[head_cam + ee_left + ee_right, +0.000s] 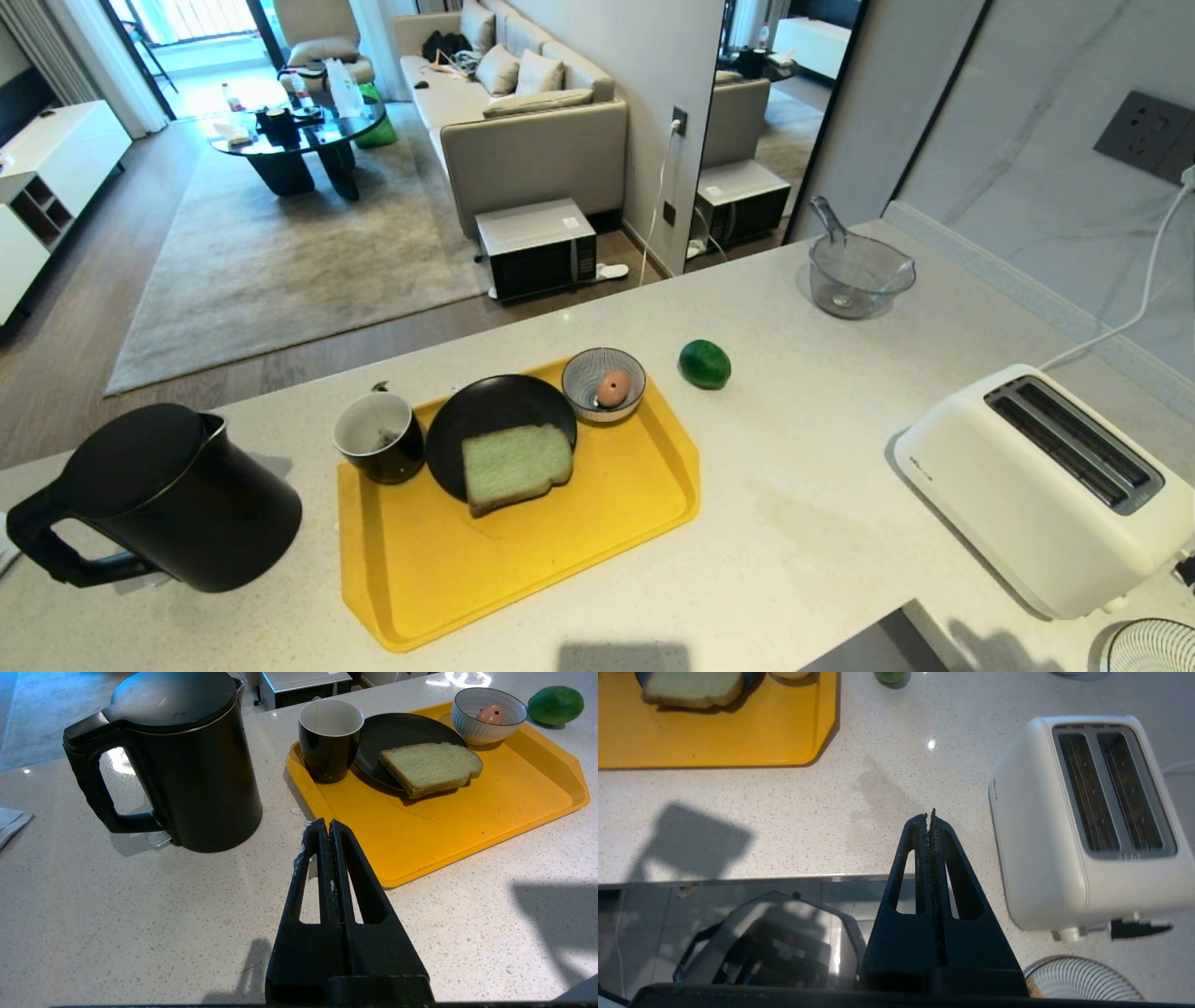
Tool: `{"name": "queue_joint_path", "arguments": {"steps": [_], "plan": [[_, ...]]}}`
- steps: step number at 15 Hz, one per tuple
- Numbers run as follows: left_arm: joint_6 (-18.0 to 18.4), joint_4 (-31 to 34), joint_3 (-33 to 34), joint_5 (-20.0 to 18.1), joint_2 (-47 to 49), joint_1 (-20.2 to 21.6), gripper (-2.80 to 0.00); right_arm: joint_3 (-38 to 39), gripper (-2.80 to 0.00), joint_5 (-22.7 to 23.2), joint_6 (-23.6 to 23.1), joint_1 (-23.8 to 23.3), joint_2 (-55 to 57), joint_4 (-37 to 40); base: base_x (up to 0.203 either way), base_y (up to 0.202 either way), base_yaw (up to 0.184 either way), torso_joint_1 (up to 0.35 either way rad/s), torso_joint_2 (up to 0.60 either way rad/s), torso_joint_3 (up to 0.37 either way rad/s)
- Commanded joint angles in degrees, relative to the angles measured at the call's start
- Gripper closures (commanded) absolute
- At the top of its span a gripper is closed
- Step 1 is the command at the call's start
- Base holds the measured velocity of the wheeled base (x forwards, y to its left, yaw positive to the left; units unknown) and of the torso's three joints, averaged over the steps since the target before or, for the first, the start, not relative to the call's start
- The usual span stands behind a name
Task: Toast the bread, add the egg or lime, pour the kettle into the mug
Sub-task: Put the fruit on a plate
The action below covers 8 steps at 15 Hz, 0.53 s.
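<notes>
- The bread lay flat, half on the black plate on the yellow tray, its rounded top toward the toaster.
- The bowl held the egg; the lime sat beside the tray on the tabletop.
- The mug stood between kettle and plate.
- Our left pincer hovered closed and empty near the kettle; our right pincer, also closed and empty, hovered beside the toaster.

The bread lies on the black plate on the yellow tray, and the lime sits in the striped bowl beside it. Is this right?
Not quite. The bread does lie on the black plate on the yellow tray, but the striped bowl holds an egg. The head view shows the lime on the counter, off the tray.
</notes>
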Motion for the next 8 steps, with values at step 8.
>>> {"name": "queue_joint_path", "arguments": {"steps": [8], "plan": [[0.0, -0.1, 0.9, 0.0, -0.1, 0.0, 0.0, -35.3, -2.8, 0.2, -16.9, 3.3, 50.5, -5.3, 0.0, 0.0, 0.0, 0.0, 0.0, 0.0]]}}
